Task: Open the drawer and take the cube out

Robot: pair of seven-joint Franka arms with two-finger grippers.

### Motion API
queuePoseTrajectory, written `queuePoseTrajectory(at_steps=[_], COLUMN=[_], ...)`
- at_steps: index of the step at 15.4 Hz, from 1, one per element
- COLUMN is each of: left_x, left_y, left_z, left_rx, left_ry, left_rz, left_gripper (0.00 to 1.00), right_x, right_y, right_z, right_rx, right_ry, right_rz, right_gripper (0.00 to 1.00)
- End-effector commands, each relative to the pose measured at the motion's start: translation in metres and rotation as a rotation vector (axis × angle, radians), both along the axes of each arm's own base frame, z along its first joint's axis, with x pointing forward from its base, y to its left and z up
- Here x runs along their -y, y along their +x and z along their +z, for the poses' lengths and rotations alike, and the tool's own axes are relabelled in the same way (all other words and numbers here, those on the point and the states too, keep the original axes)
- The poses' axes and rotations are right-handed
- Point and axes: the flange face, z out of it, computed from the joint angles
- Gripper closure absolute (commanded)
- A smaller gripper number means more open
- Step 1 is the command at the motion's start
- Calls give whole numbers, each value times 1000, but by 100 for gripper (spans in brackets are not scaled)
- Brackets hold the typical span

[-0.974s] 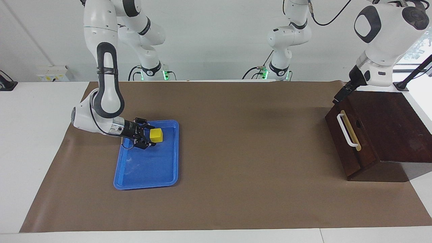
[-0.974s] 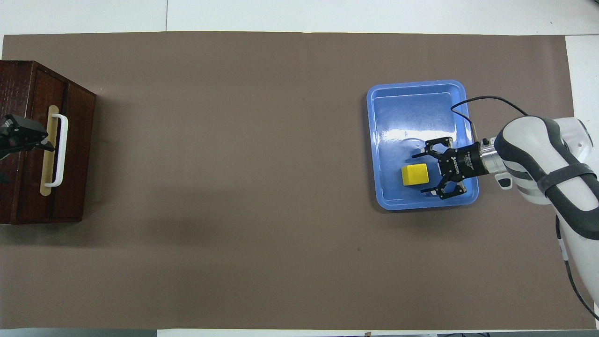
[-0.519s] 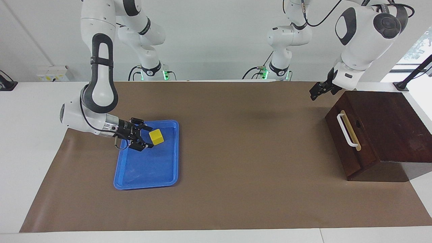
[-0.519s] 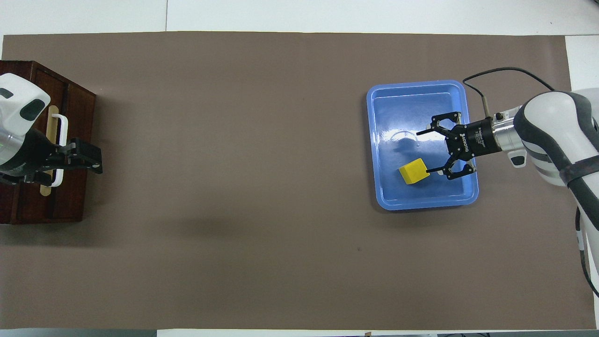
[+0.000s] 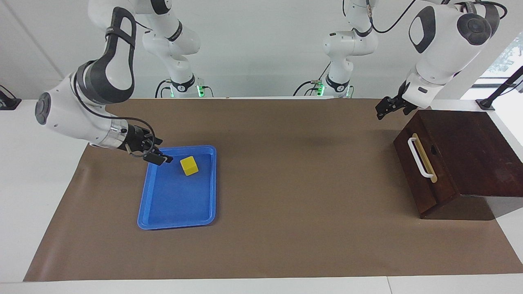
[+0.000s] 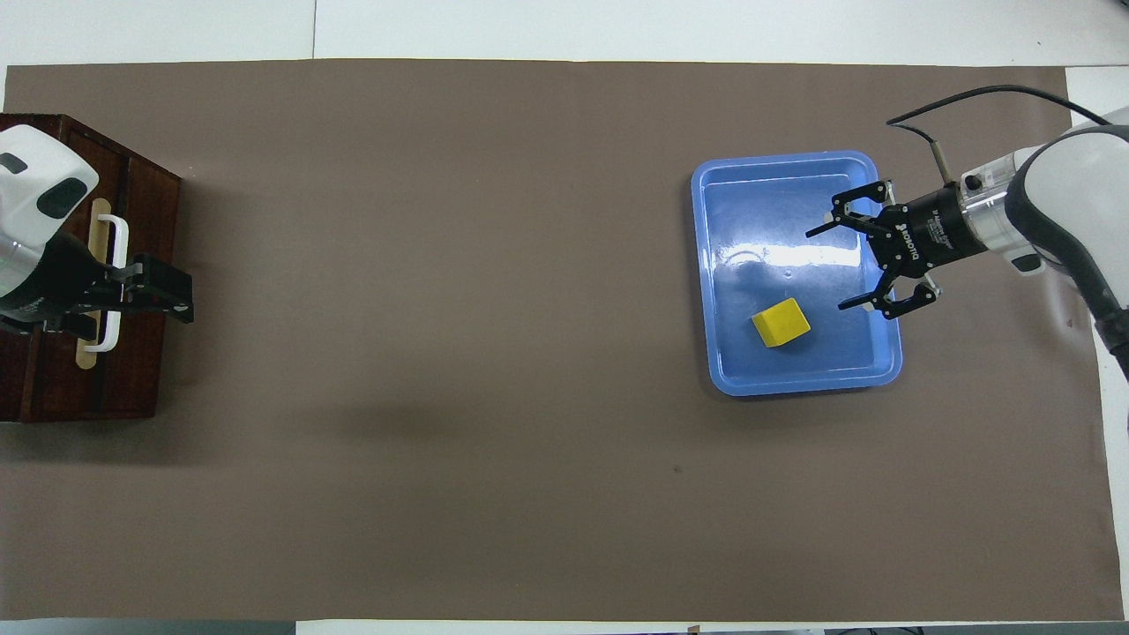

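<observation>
Since the cube [image 6: 781,321] already lies in the blue tray [image 6: 785,164] at center-right of the overhead frame, we see the right claw [image 6: 854,263] spread wide, empty, over the tray's edge. At upper right of the facing frame the left claw [image 5: 385,108] hangs by the drawer [image 5: 421,171] — open, holding nothing.

The right arm comes down from its base, elbow raised high, its forearm sloping low and its wrist turned so that the right gripper [image 5: 157,157] [image 6: 845,265] slants steeply down, aimed toward the left arm's end of the table. Its two fingers are spread wide with nothing between them. A thin cable loops beside the wrist. The left arm stands tall, its upper links folded above and its wrist bent downward, so that the left gripper [image 5: 384,110] [image 6: 172,295] hangs in the air, pointing almost straight down.
</observation>
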Motion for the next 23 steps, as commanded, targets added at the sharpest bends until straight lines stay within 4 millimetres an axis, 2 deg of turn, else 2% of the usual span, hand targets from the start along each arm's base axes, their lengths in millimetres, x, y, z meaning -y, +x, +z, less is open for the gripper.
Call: queuePoseTrajectory(at_steps=[1, 3, 5, 6, 10, 11, 12, 14, 16, 19, 20, 23], left_x=[-6, -7, -5, -2, -8, -6, -7, -11, -18, -19, -17, -17], left_y=[4, 4, 5, 5, 7, 7, 6, 5, 6, 9, 10, 12], left_z=[4, 4, 5, 4, 5, 4, 5, 7, 10, 22, 23, 25], left_rx=[-7, -1, 1, -3, 3, 2, 3, 7, 23, 83, 97, 126], left_ry=[-15, -18, -17, -17, -19, -17, -17, -17, -21, -26, -26, -28], left_rz=[-26, -37, -42, -48, -78, -83, -82, -74, -57, -54, -55, -57], left_gripper=[0, 0, 0, 0, 0, 0, 0, 0, 0, 0, 0, 0], right_x=[7, 15, 10, 9, -5, -15, -16, -9, 2, 3, 7, -6], right_y=[-6, -16, -24, -31, -51, -56, -60, -58, -60, -57, -57, -57], right_z=[34, 57, 76, 94, 137, 145, 151, 144, 127, 113, 111, 124], right_rx=[81, 152, 214, 246, 300, 305, 319, 337, 376, 382, 375, 362], right_ry=[-50, -110, -169, -214, -318, -345, -349, -321, -273, -283, -283, -262], right_rz=[219, 396, 638, 757, 934, 992, 1003, 986, 942, 904, 886, 900], right_gripper=[0, 0, 0, 0, 0, 0, 0, 0, 0, 0, 0, 0])
